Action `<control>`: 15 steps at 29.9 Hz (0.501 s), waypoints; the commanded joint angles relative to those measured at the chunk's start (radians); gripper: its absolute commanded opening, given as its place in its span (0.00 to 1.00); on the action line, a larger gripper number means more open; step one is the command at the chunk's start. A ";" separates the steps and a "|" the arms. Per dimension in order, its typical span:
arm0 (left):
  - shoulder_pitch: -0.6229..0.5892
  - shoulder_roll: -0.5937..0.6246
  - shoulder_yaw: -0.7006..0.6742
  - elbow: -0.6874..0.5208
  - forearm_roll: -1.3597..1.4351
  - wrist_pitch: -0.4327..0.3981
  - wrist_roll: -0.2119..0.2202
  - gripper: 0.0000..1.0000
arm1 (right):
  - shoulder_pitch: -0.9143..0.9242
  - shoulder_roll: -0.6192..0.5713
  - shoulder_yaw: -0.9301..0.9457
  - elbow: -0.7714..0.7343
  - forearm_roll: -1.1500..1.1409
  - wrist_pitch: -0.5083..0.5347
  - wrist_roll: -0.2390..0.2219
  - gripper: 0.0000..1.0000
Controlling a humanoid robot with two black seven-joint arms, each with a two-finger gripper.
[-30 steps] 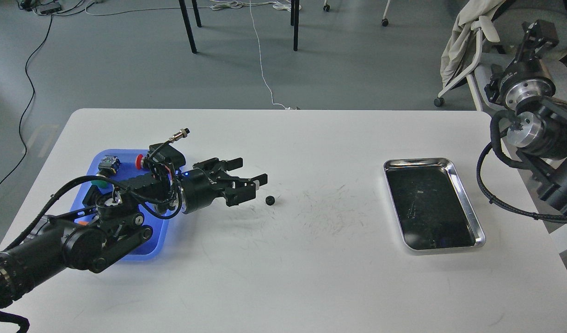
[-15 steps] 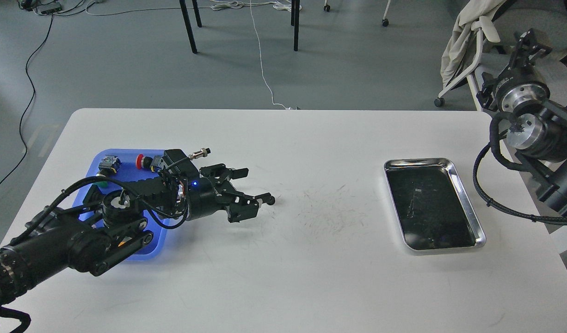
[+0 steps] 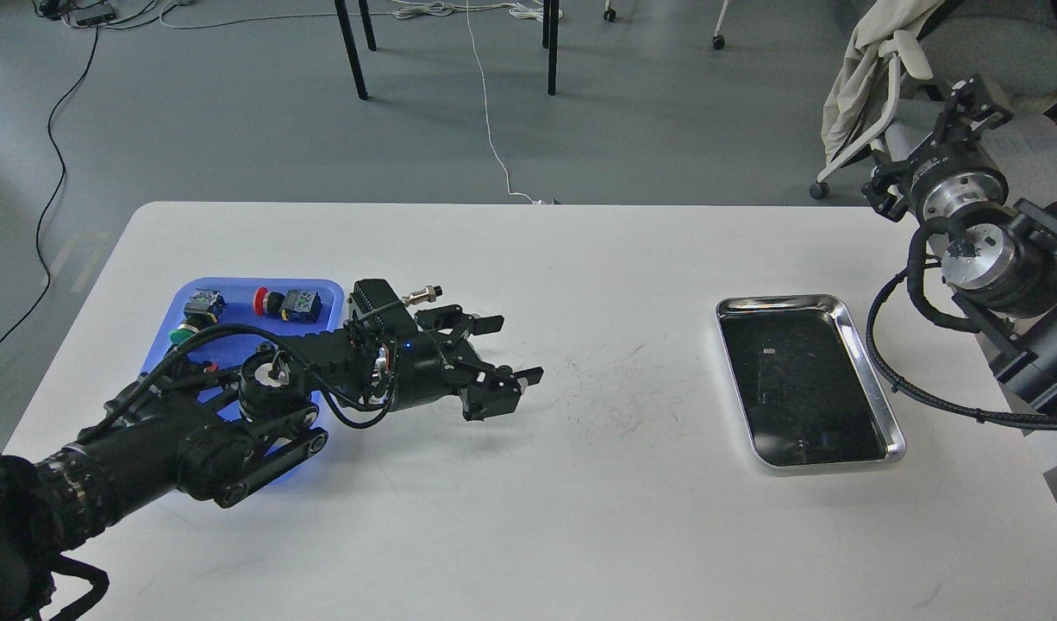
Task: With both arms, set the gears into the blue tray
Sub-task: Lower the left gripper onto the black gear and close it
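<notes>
My left gripper (image 3: 511, 349) reaches right from the blue tray (image 3: 232, 286) and hovers low over the table's middle. It is open, with its two fingers spread wide. No gear shows as a separate shape: the spot where one lay now sits under or against the lower finger (image 3: 515, 379). The blue tray lies at the table's left, largely covered by my left arm. My right arm is raised off the table's right edge. Its gripper (image 3: 968, 93) is small, dark and pointed away, so its fingers cannot be told apart.
Push-button switches with red (image 3: 268, 301) and green (image 3: 182, 335) caps lie along the blue tray's far side. A shiny steel tray (image 3: 873, 392) with a black inside sits at the right. A chair (image 3: 873, 78) draped in cloth stands behind the right arm.
My left gripper has moved right and down, sliding over the gear, which lay in plain sight on the table before. The right arm has swung slightly left and its gripper has tilted.
</notes>
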 commanded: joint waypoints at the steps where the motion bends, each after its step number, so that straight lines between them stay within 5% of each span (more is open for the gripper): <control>1: 0.007 -0.004 0.003 0.025 -0.001 0.024 0.000 0.95 | -0.027 0.004 0.023 0.001 0.005 0.001 -0.001 0.99; 15: 0.017 -0.021 0.055 0.035 0.025 0.067 0.000 0.90 | -0.054 0.020 0.029 0.002 0.002 0.008 0.000 0.99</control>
